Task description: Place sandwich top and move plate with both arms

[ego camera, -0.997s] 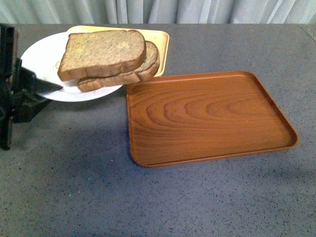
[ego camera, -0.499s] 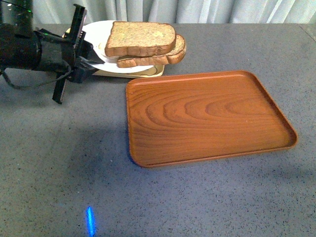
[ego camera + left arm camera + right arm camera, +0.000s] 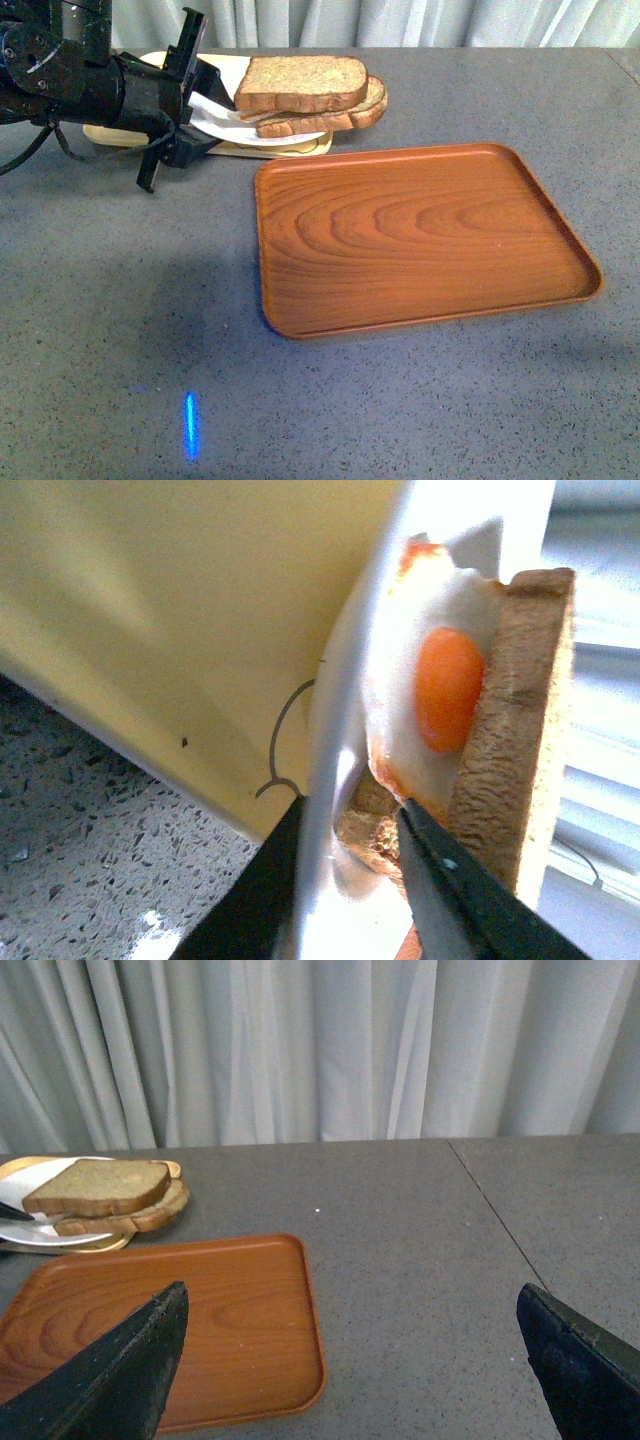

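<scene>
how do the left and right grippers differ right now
The left gripper is shut on the rim of the plate, one finger on each side; the right gripper is open wide and holds nothing. The left gripper is beside the sandwich top; the right gripper is well away, with the wooden tray between them. Both have thin black fingers.

Left pincer [image 3: 352, 810] seemingly clamped; right pincer [image 3: 350, 1295] spread wide.

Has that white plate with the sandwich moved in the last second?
Yes. The plate, gripped by the left gripper, has shifted right, nearer the brown tray's far left corner.
</scene>
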`<state>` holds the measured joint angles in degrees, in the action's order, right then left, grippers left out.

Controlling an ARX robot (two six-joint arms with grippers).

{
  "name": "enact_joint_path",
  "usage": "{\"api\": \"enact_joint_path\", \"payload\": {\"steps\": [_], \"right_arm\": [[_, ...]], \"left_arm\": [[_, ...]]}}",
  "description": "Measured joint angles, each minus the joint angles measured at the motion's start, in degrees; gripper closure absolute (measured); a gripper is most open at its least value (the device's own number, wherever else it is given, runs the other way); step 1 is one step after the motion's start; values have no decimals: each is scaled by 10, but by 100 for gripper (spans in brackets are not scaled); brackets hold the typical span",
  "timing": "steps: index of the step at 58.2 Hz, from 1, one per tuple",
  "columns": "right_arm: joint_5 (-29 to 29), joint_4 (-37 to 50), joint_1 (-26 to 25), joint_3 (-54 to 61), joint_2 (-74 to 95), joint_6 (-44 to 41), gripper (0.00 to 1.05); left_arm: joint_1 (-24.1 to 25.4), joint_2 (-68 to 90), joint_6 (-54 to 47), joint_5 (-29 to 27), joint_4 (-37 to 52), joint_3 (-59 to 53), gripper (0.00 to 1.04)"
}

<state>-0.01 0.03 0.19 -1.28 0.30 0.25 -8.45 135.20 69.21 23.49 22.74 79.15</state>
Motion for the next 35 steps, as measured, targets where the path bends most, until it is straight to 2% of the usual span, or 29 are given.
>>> {"api": "enact_joint_path", "payload": {"steps": [11,23,28,33,35], "right_arm": [[0,0,0,0,0,0,9],[0,0,0,0,0,0,9],[0,0,0,0,0,0,9],[0,0,0,0,0,0,9],[0,0,0,0,0,0,9]], "left_arm": [[22,-31,0,21,51,-67,39],[79,-128,-12,60,145,-219,7],[111,-170,-30,79,176,-294,10],[162,-232,-58,99,258,-414,9],[166,-237,-80,83,287,-435,12]]}}
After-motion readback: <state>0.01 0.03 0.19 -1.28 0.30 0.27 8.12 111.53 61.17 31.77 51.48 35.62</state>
